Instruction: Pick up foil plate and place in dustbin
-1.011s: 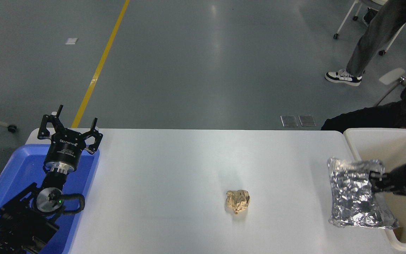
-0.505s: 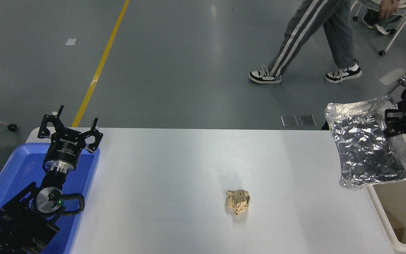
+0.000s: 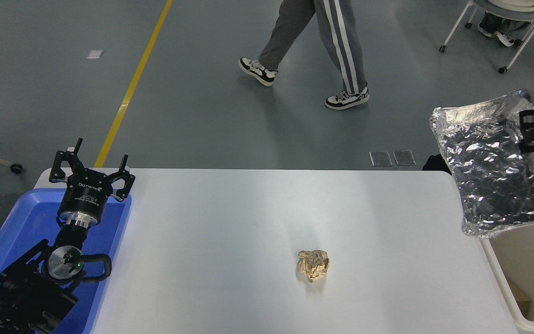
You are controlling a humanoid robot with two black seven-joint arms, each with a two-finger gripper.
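The crumpled silver foil plate [image 3: 492, 164] hangs in the air at the far right, tilted, above the table's right end. My right gripper [image 3: 529, 130] comes in from the right edge and is shut on the plate's upper right rim. Below the plate stands the cream-white dustbin [image 3: 510, 297], only its left wall and part of its inside showing at the lower right. My left gripper [image 3: 92, 168] stands open and parked above the blue tray at the lower left.
A small tan crumpled paper ball [image 3: 313, 265] lies on the white table [image 3: 248, 222] right of centre. A shallow blue tray [image 3: 21, 222] sits at the table's left end. A person's legs [image 3: 322, 51] cross the floor beyond the table; a chair stands at top right.
My right gripper has lifted the foil plate from low beside the dustbin to high over its left rim. The walking person has moved from right to left across the floor.
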